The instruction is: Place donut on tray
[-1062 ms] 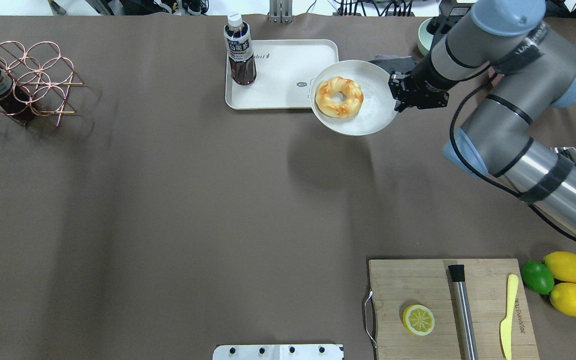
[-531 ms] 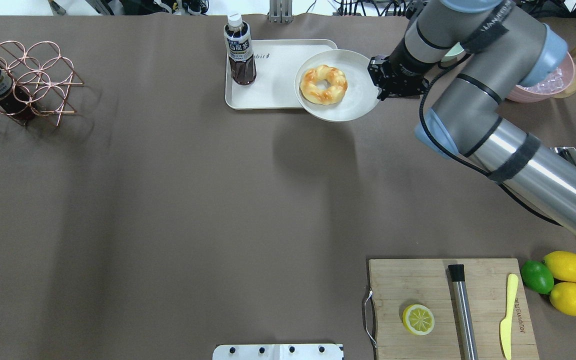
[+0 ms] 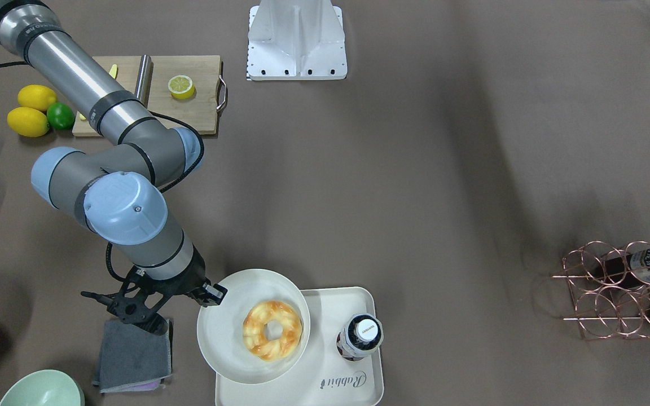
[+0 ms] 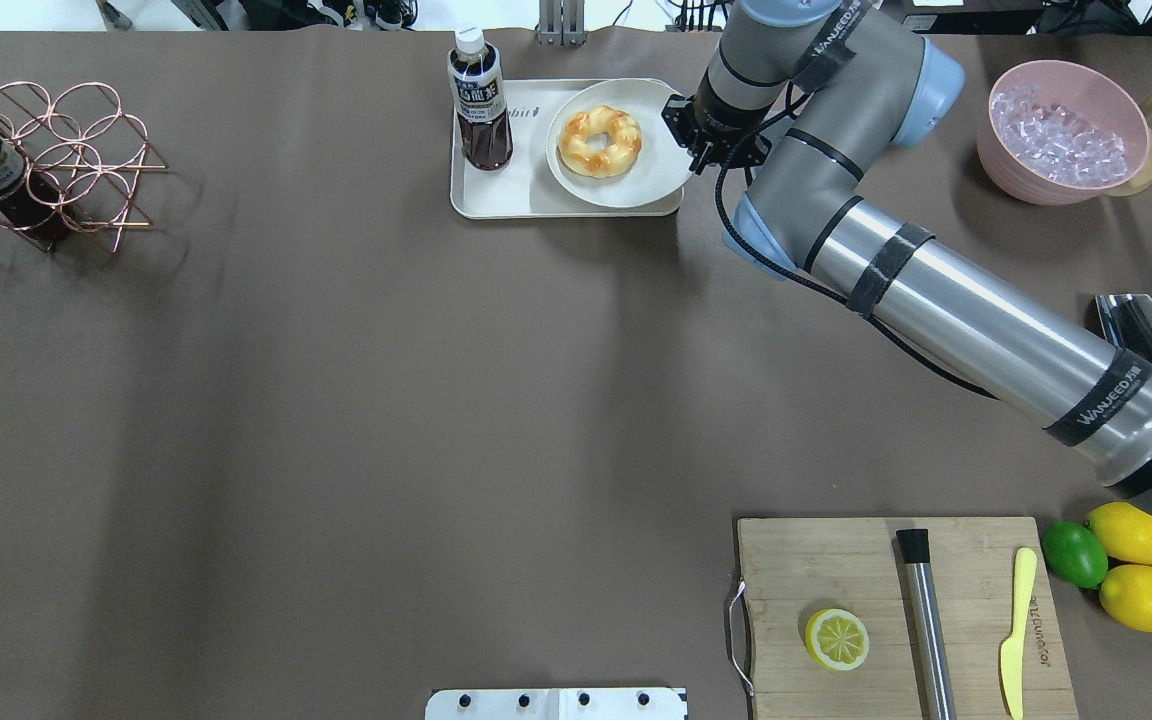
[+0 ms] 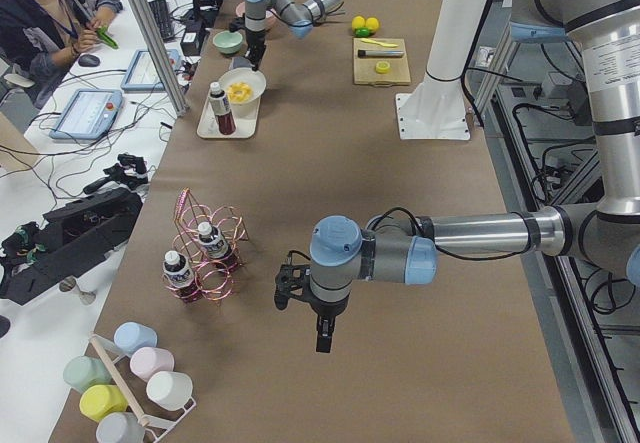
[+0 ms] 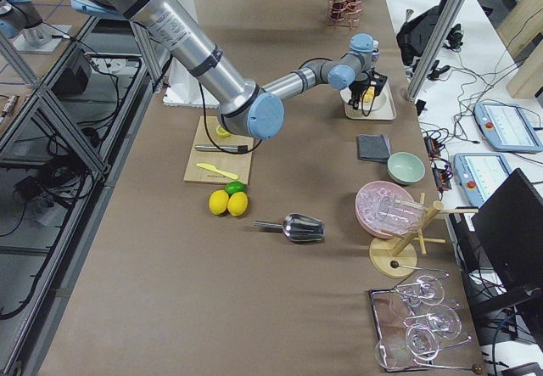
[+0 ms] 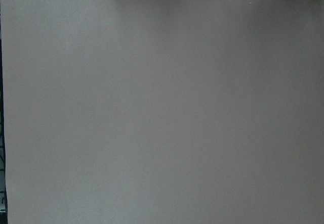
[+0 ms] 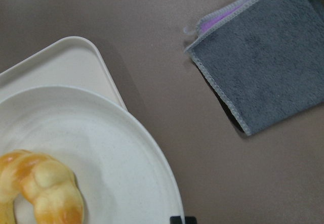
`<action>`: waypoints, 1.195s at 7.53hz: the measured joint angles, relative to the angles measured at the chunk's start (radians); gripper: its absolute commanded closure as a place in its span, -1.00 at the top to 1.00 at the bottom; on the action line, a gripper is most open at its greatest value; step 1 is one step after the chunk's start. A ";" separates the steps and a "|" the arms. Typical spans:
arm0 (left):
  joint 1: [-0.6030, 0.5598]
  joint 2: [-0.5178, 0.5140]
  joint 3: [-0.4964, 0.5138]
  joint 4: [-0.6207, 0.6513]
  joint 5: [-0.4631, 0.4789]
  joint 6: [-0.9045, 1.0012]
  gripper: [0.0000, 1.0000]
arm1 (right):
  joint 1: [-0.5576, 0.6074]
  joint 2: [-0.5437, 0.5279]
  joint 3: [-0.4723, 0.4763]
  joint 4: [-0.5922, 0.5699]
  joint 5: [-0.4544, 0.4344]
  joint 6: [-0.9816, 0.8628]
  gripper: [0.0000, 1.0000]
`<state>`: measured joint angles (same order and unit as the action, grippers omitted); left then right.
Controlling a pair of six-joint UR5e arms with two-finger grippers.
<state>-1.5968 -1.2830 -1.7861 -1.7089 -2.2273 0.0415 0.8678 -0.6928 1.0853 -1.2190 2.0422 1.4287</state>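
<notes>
The donut [image 4: 600,142], golden with orange-brown patches, lies on a round off-white plate [image 4: 658,180]. My right gripper [image 4: 688,135] is shut on the plate's right rim and holds it over the right part of the cream tray [image 4: 506,195]. In the front view the donut [image 3: 272,337] sits on the plate [image 3: 218,332], which overhangs the tray [image 3: 359,389] edge beside the gripper [image 3: 212,294]. The right wrist view shows the donut [image 8: 40,188], plate [image 8: 126,173] and tray corner [image 8: 66,62]. My left gripper [image 5: 322,335] hangs over bare table; I cannot tell whether it is open.
A tea bottle [image 4: 479,100] stands on the tray's left part. A grey cloth [image 3: 133,355] lies right of the tray. A pink ice bowl [image 4: 1061,130], metal scoop [image 4: 1141,335], cutting board [image 4: 896,620] and copper bottle rack [image 4: 36,150] stand around the table.
My right gripper has carried the plate with the donut left and toward the table's far edge, from beside the tray's right edge to over the tray.
</notes>
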 measured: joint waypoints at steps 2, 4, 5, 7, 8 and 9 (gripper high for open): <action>0.000 0.001 0.003 -0.001 0.000 0.000 0.96 | -0.022 0.034 -0.077 0.089 -0.035 0.058 -1.00; 0.000 0.001 0.003 -0.001 0.000 0.000 0.96 | -0.042 0.045 -0.124 0.144 -0.069 0.093 -1.00; 0.000 0.001 0.004 -0.002 0.000 0.000 0.96 | -0.048 0.046 -0.136 0.160 -0.079 0.099 -0.05; 0.000 0.001 0.003 -0.002 0.000 0.000 0.96 | -0.058 0.047 -0.143 0.172 -0.099 0.103 1.00; 0.000 0.001 0.003 -0.002 0.000 0.000 0.96 | -0.060 0.046 -0.138 0.172 -0.104 0.099 1.00; 0.000 0.002 0.002 -0.002 0.000 0.000 0.96 | -0.059 0.045 -0.127 0.170 -0.105 0.093 1.00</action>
<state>-1.5969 -1.2813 -1.7837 -1.7104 -2.2273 0.0414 0.8083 -0.6480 0.9587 -1.0490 1.9371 1.5214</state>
